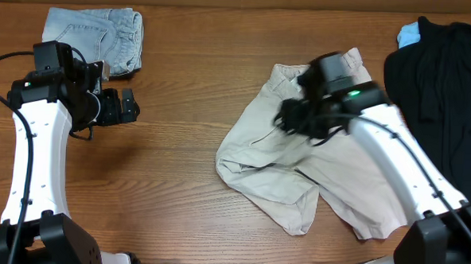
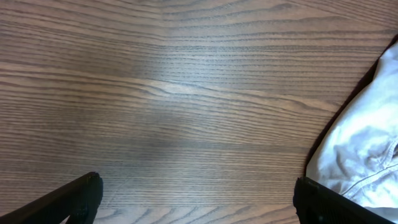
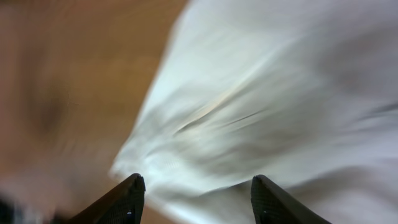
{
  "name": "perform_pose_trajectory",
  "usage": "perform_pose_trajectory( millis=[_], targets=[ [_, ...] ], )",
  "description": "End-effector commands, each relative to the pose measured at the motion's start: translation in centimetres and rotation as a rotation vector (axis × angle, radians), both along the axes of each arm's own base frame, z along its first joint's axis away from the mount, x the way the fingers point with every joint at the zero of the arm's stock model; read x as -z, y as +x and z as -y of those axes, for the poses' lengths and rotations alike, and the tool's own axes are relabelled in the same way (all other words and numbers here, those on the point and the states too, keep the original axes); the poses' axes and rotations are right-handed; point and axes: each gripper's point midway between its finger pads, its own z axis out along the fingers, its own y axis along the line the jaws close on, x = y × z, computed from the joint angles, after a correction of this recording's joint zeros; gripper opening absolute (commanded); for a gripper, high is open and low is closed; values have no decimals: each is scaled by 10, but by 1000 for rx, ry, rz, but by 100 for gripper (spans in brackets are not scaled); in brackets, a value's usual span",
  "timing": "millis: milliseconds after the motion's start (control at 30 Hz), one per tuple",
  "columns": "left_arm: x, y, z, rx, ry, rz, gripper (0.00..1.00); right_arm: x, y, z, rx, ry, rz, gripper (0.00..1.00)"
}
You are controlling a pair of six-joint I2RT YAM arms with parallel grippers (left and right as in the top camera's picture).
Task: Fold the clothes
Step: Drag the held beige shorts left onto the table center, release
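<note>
Beige khaki shorts (image 1: 273, 177) lie crumpled and spread on the table right of centre. My right gripper (image 1: 288, 118) hovers over their upper left part, open and empty; the blurred right wrist view shows the pale cloth (image 3: 261, 106) under the spread fingers (image 3: 196, 190). My left gripper (image 1: 127, 107) is open over bare wood at the left, holding nothing; its wrist view shows the fingers (image 2: 196, 199) wide apart and an edge of the khaki shorts (image 2: 364, 155) at right. Folded light-blue denim shorts (image 1: 96, 34) lie at the far left.
A black garment (image 1: 448, 85) lies heaped at the right edge with a pale-blue garment (image 1: 409, 34) peeking out at its top left. The wooden table (image 1: 181, 90) spans the view.
</note>
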Motion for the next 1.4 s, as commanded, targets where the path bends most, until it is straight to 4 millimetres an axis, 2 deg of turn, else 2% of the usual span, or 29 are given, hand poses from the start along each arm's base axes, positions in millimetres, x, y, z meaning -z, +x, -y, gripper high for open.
perform_pose_trajectory(
  millis=[0,100,167,567,633,667,733,767,867,967,1033,1133,1267,1367],
  targets=[
    [-9,7,2,22,-10,43,100,3,16,47,123,-89,34,59],
    [-10,11,1,22,-5,59,100,20,17,72,178,-164,12,59],
    [-11,14,0,22,-2,70,100,32,18,81,197,-204,15,59],
    [-12,16,-3,16,17,77,100,89,38,82,246,-187,133,58],
    [-11,15,-6,10,34,73,99,95,42,80,245,-182,137,52],
    [-11,16,-7,9,36,74,100,96,44,80,245,-181,138,42],
    [-11,17,-7,9,37,79,100,99,46,80,245,-179,142,15],
    [-12,18,-7,9,39,84,100,98,49,79,246,-175,155,5],
    [-14,23,-9,7,44,106,100,85,59,69,231,-117,194,4],
    [-18,28,-13,-3,50,133,100,58,67,44,177,8,227,4],
    [-24,35,-20,-35,51,164,100,33,70,11,94,116,255,4],
    [-36,41,-31,-59,65,203,100,11,65,-32,-10,176,292,4],
    [-56,47,-55,-113,120,252,100,-17,39,-117,-217,284,390,4],
    [-66,50,-72,-151,155,279,100,-27,10,-170,-325,333,435,4]
  ],
)
